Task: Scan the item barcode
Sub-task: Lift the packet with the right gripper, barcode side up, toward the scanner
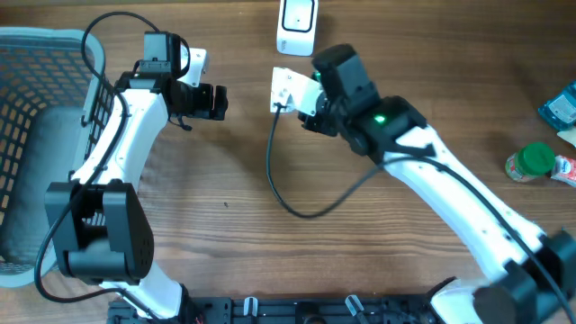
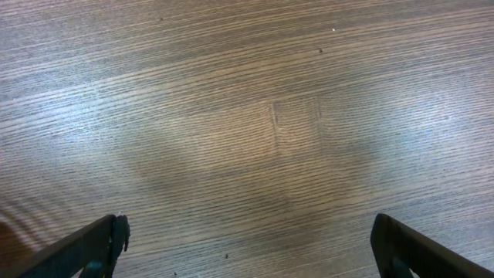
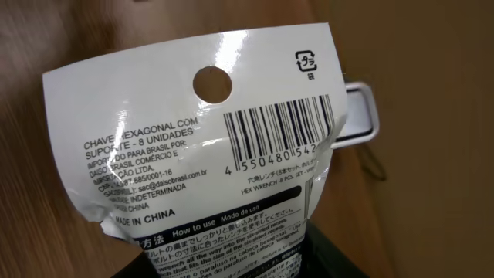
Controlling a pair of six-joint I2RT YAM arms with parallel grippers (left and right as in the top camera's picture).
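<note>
Filling the right wrist view, the white hex-wrench package (image 3: 193, 154) shows its printed back, with the barcode (image 3: 278, 139) running across the card on a slight upward tilt, below and to the right of the hang hole.

Largest on the table (image 1: 225, 225) is the grey basket (image 1: 40, 36) at the far left. I can make out nothing inside the part that is in view.

Next come the two arms. The right gripper (image 1: 304, 103) is clamped on the lower end of the package and holds it off the wood. The left gripper (image 1: 216, 101) hangs over bare table with its jaws spread wide and nothing between them.

A white scanner (image 1: 297, 22) lies toward the far edge, just beyond the package and close to it. From the wrist it peeks out behind the card's right edge, so the bars face back at the camera rather than at the scanner. By my reading, the coming move turns on this: the right arm, much the nearer, has to carry the card over the scanner and turn the barcode side toward it.

A black cable (image 1: 274, 180) loops down from near the right gripper. Well off to the right lie a green-capped bottle (image 1: 531, 162) and a blue packet (image 1: 560, 106), both apart from the work.
</note>
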